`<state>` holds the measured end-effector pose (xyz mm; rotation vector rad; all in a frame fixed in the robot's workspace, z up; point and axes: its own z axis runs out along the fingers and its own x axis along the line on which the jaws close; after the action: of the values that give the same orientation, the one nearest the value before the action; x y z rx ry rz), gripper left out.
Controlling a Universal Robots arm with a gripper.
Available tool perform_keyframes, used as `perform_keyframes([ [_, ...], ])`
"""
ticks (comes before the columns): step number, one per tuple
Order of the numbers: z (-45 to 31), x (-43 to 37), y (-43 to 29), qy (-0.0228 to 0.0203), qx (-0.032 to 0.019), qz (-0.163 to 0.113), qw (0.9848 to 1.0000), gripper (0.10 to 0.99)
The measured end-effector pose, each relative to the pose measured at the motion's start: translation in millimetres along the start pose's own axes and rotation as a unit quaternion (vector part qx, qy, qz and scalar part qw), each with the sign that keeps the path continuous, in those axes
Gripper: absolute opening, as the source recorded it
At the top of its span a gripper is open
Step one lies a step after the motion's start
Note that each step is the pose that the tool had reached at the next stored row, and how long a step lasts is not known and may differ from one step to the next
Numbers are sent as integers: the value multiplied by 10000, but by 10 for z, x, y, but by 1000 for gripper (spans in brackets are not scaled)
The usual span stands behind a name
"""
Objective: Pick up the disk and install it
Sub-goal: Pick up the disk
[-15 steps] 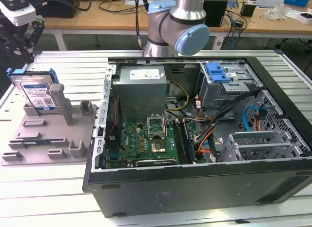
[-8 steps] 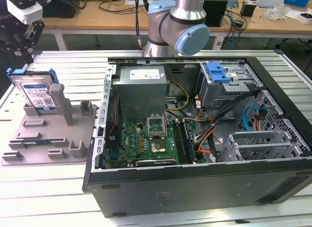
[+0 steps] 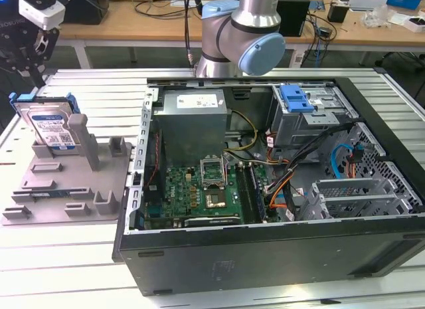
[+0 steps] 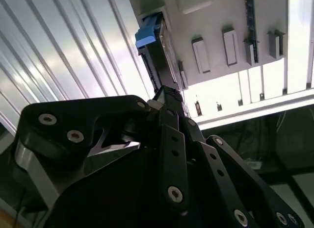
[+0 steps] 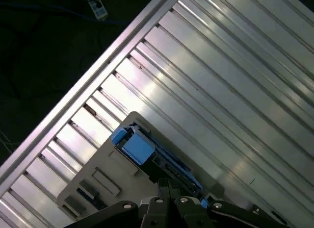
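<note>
At the exterior view's far left, the flat rectangular silver metal disk [image 3: 50, 126], with its blue-and-white label and blue plastic bracket, stands on edge, leaning back, in a slot of a grey plastic fixture [image 3: 73, 183] on the ribbed aluminium worktop [image 3: 66, 256]. The black gripper [image 3: 30, 66] hangs just above the disk's upper end, apart from it and holding nothing. The jaws stand closed. In both wrist views the disk [image 4: 147, 36] [image 5: 137, 147] lies straight ahead of the gripper [image 4: 167, 93] [image 5: 179, 198], seen edge-on, blue bracket end nearest. The step in hand looks like the approach to the grasp. Doing it well probably means matching the gripper's tilt to the disk's lean, centring across its thin faces and closing on the stiff upper part, so that the disk does not bind in its slot. The open black computer case [image 3: 265, 256] lies well apart, with its grey metal drive cage [image 3: 312, 119] inside.
</note>
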<state>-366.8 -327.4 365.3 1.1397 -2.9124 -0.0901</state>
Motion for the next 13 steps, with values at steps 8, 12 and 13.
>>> perform_keyframes([
  [8, 9, 0, -1, 48, -16, -930, 9957, 106],
  [12, 13, 0, -1, 79, -21, -1462, 9892, 106],
  [13, 14, 0, -1, 85, -22, -1566, 9876, 106],
])
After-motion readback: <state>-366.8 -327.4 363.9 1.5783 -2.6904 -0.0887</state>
